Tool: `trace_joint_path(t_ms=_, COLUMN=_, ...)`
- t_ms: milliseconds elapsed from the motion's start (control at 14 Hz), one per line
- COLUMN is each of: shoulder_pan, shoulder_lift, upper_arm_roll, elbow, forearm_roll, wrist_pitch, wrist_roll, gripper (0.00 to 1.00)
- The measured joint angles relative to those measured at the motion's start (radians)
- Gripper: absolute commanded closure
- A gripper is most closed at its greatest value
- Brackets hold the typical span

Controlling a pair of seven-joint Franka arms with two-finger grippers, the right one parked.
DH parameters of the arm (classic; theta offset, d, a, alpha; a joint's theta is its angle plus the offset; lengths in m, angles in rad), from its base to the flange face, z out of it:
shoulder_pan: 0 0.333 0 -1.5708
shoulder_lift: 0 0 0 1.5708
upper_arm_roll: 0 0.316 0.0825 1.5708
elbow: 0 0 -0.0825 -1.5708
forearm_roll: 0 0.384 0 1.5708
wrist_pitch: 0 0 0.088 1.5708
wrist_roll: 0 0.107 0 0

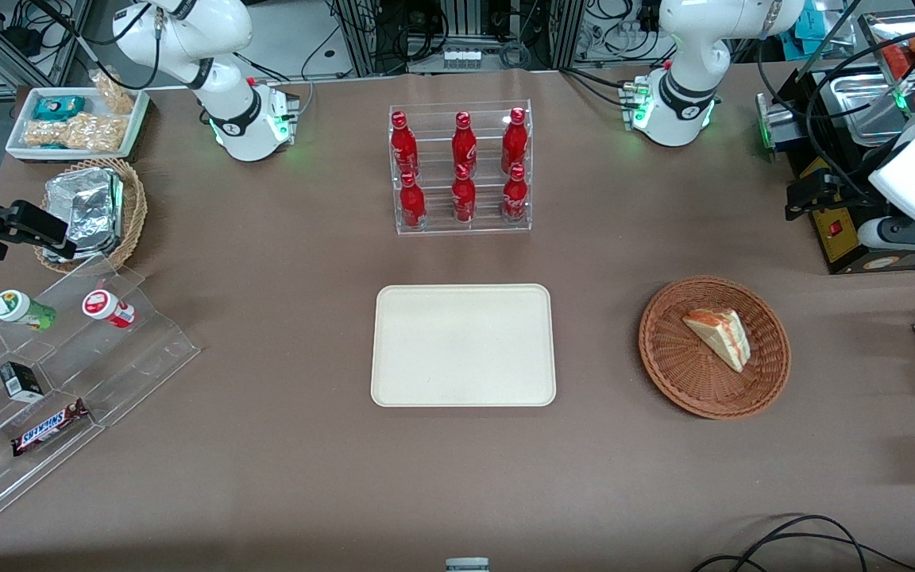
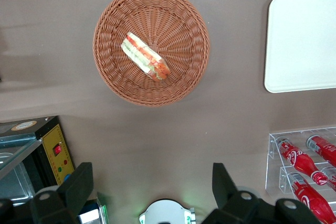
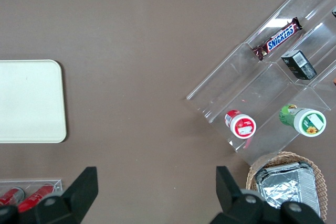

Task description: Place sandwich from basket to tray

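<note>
The sandwich [image 1: 718,337] [image 2: 145,56], a pale wedge with orange-red filling, lies in the reddish-brown wicker basket [image 1: 664,357] [image 2: 178,85] toward the working arm's end of the table. The cream tray [image 1: 463,345] [image 2: 302,40] [image 3: 29,100] lies flat and bare mid-table, beside the basket. My gripper [image 1: 811,195] [image 2: 152,184] hangs high above the table, farther from the front camera than the basket and well apart from it. It is open, its black fingers [image 2: 79,184] spread wide with nothing between them.
A clear rack of red bottles [image 1: 461,171] [image 2: 307,166] stands farther back than the tray. A black box with a red switch [image 1: 839,230] [image 2: 55,150] sits near my gripper. A stepped acrylic shelf [image 1: 68,373], a foil-packet basket [image 1: 96,210] and a snack tray [image 1: 76,119] lie toward the parked arm's end.
</note>
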Motion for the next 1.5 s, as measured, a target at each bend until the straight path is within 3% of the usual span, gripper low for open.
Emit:
trace_joint_path(t_ms=429, shoulder_pan=0.0, shoulder_lift=0.01, upper_arm_roll=0.002, elbow=-0.087, forearm_roll=0.004, wrist_pitch=0.026, wrist_roll=-0.004, gripper=0.0)
trace_joint_path(t_ms=714, shoulder_pan=0.009, shoulder_lift=0.026, upper_arm_roll=0.011, elbow=-0.298, forearm_roll=0.005, wrist_pitch=0.273, wrist_roll=-0.01, gripper=0.0)
trace_joint_path(t_ms=929, shoulder_pan=0.029, shoulder_lift=0.044, upper_arm_roll=0.017, elbow=-0.494, forearm_roll=0.005, wrist_pitch=0.583, wrist_roll=-0.07, gripper=0.0)
trace_joint_path(t_ms=1143, shoulder_pan=0.032, shoulder_lift=0.052, upper_arm_roll=0.018, elbow=-0.642, forearm_roll=0.005, wrist_pitch=0.803, wrist_roll=-0.386, gripper=0.0)
trace_joint_path(t_ms=1357, shoulder_pan=0.031, shoulder_lift=0.086, upper_arm_roll=0.015, elbow=-0.663, forearm_roll=0.006, wrist_pitch=0.905, wrist_roll=-0.737, gripper=0.0)
trace_joint_path(t_ms=1500, shoulder_pan=0.031, shoulder_lift=0.138, upper_arm_roll=0.013, elbow=-0.664, forearm_roll=0.006, wrist_pitch=0.98, wrist_roll=-0.869, gripper=0.0)
